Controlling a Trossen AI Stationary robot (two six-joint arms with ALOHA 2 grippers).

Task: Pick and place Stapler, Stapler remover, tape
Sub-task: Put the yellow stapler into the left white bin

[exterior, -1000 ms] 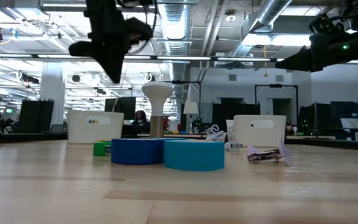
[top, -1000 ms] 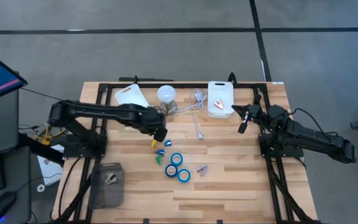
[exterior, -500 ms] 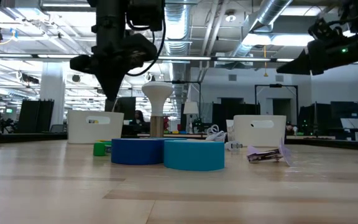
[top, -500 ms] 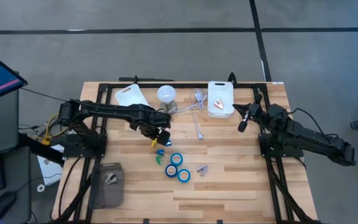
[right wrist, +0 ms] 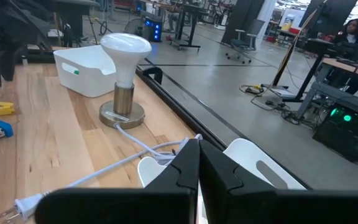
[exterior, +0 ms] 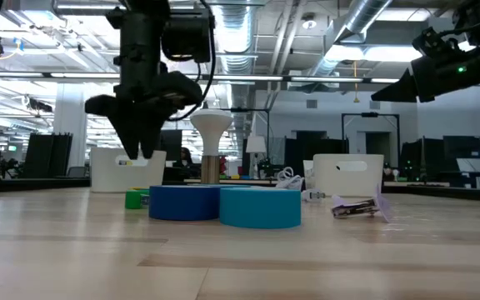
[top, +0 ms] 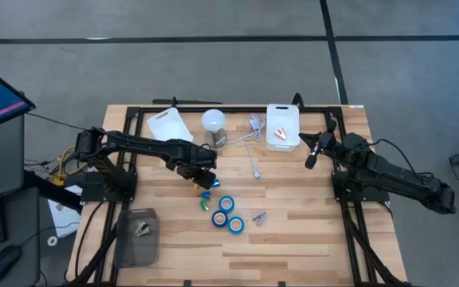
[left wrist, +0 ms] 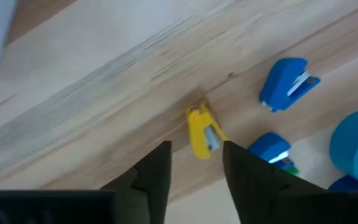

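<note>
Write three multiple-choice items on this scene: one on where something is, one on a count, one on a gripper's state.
1. Where is the yellow stapler?
A. in the white bin
B. on the table under the left gripper
C. in the right gripper

2. How many blue tape rolls lie on the table?
A. one
B. three
C. five

3. How do the left gripper's fingers stand?
A. open, holding nothing
B. shut on a tape roll
C. shut on the lamp

Key: 1 B, the left wrist view shows it lying on the wood between the fingers. 2 B, the high view shows three rings. 3 A, there is a gap between the fingers, and nothing is gripped.
</note>
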